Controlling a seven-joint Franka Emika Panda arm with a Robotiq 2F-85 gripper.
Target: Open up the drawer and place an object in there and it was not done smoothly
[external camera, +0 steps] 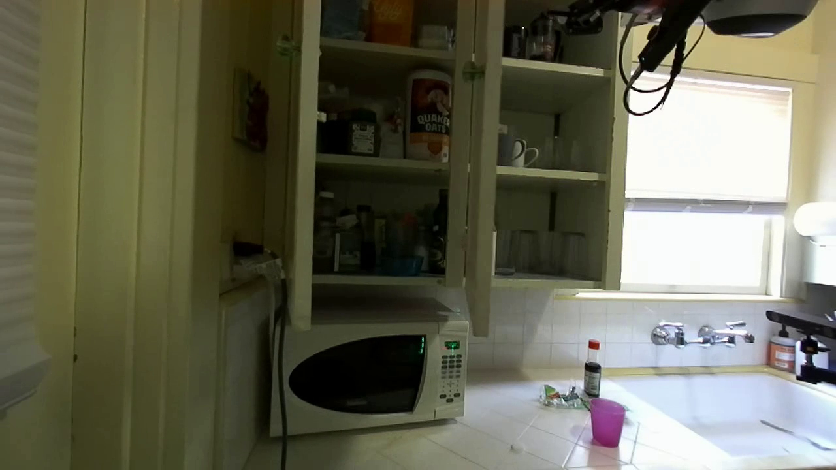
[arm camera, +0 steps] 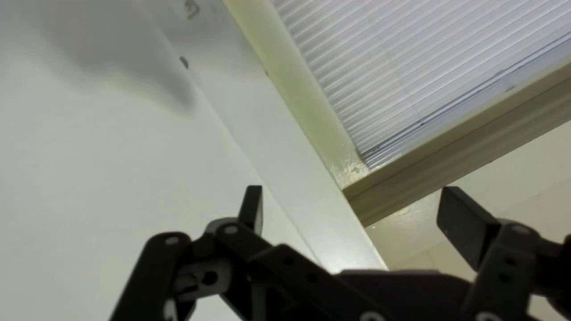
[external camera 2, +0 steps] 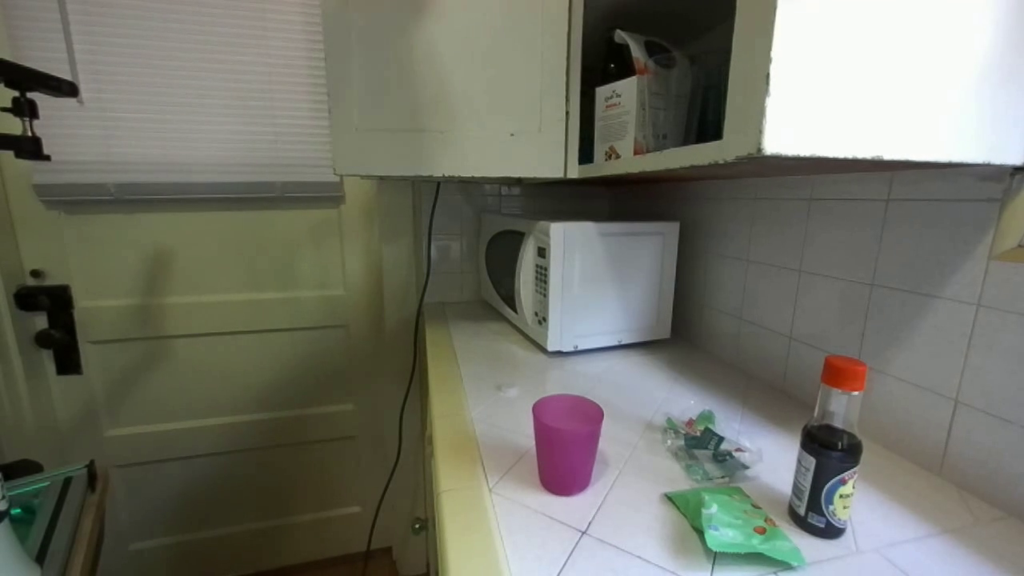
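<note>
Magenta plastic makes up the small cup (external camera 2: 567, 445), upright on the white tiled counter (external camera 2: 624, 520) near a green packet (external camera 2: 732, 524) and a red-capped soy sauce bottle (external camera 2: 829, 468), with the white microwave (external camera 2: 592, 280) farther along. Above the counter in an exterior view, the cream-white wall cabinet (external camera: 612, 196) has its panel door (external camera: 482, 196) standing open, with mugs (external camera: 507, 147) and clear glasses (external camera: 547, 254) on its shelves, beside a similar cabinet (external camera: 385, 164) holding a Quaker Oats canister (external camera: 428, 117). The wrist view shows the gripper (arm camera: 353, 207) with its black fingers (arm camera: 251, 204) spread wide before a smooth white surface (arm camera: 111, 178) and a pleated blind (arm camera: 401, 76).
</note>
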